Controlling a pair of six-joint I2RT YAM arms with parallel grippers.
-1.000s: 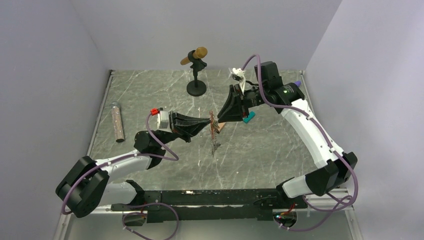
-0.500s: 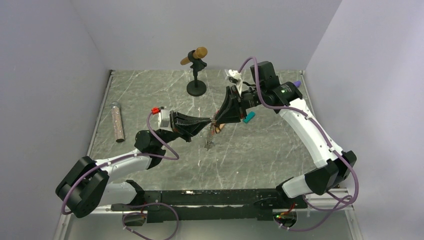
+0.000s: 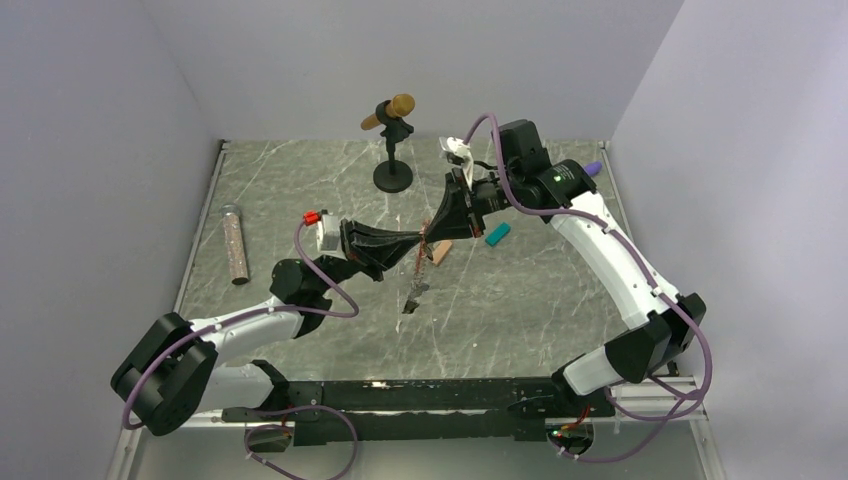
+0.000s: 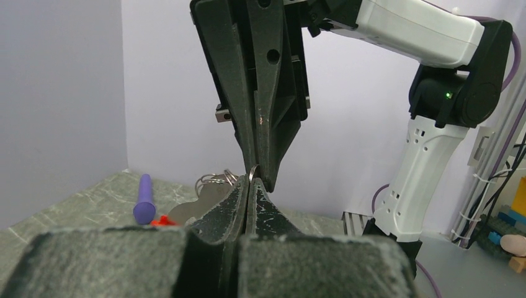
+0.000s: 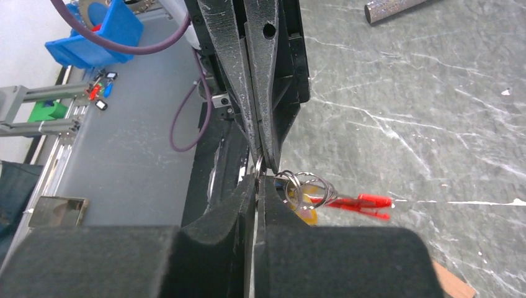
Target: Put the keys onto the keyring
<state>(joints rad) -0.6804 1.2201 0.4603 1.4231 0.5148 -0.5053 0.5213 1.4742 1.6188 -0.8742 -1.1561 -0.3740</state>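
My two grippers meet tip to tip above the middle of the table. The left gripper [image 3: 418, 240] is shut on a thin silvery ring of the keyring [image 3: 421, 262], whose chain and tags hang down below the tips. The right gripper [image 3: 430, 238] is shut on the same ring from the other side. In the right wrist view the gripper [image 5: 257, 180] pinches the ring, with more silvery rings [image 5: 305, 185], a yellowish tag [image 5: 307, 216] and the red clip [image 5: 361, 203] beside it. In the left wrist view the gripper [image 4: 250, 186] holds the ring edge. I cannot make out the black-headed keys.
A loose tan block [image 3: 441, 252] lies under the right gripper and a teal block [image 3: 497, 234] to its right. A black stand with a brown-headed microphone [image 3: 392, 140] is at the back. A glitter tube [image 3: 234, 243] lies at the left. A purple object [image 3: 594, 167] sits far right.
The right gripper has moved left and closed in on the left gripper's tips. The hanging chain has swung down and to the left. The left arm has barely moved.
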